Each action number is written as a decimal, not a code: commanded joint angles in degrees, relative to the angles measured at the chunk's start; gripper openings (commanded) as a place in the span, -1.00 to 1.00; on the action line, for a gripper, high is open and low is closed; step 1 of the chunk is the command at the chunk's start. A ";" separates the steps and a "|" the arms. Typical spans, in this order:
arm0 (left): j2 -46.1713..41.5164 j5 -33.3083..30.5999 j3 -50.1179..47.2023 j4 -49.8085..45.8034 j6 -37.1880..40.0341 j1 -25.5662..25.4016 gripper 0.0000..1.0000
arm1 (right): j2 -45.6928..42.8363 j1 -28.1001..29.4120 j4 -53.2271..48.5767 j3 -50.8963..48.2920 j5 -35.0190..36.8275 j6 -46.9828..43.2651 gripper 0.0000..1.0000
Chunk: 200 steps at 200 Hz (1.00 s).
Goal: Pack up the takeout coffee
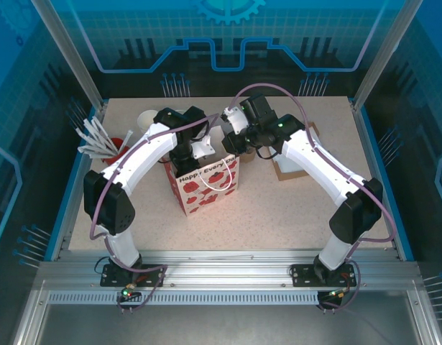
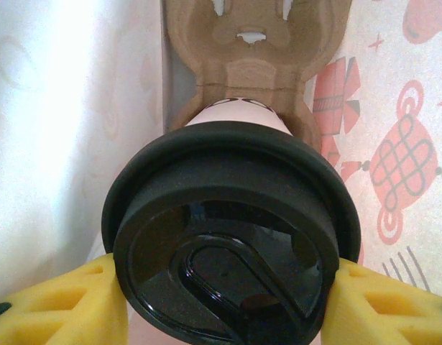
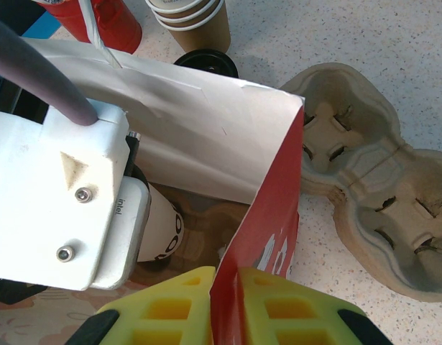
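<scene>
Two yellow pads [image 2: 62,305] of the left gripper [image 2: 224,295] clamp the takeout coffee [image 2: 231,237] at 3 and 9 o'clock, inside the red-and-white bag [image 1: 206,185]. A brown carrier [image 2: 253,65] lies at the cup's 12 o'clock. The right gripper [image 3: 224,305] pinches the bag's red wall between narrow jaws.

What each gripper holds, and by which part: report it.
Left gripper clamps the takeout coffee by the sides of its black lid. Right gripper pinches the paper bag by the rim of its red wall.
</scene>
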 commanded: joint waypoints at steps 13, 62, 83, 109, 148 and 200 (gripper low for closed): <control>0.36 -0.18 1.20 -0.84 -1.10 -0.08 -0.07 | 0.58 0.26 -1.56 1.43 -0.76 -0.73 -0.64; -0.50 -0.07 1.22 -1.02 -1.14 -0.15 -0.07 | 0.86 0.25 -1.64 1.56 -0.94 -0.80 -0.65; -0.80 -0.09 1.21 -1.13 -1.19 -0.16 -0.07 | 0.85 0.20 -1.82 1.60 -0.93 -0.77 -0.65; -1.09 -0.12 1.29 -1.55 -1.36 -0.17 -0.07 | 0.81 0.24 -1.86 1.68 -0.76 -0.90 -0.65; -1.54 -0.27 1.52 -2.29 -1.66 -0.16 -0.07 | 0.73 0.23 -1.95 1.68 -0.76 -0.79 -0.65; -2.61 -1.36 2.70 -5.27 -2.76 -0.41 -0.08 | 0.79 0.26 -2.12 2.15 -0.74 -0.85 -0.65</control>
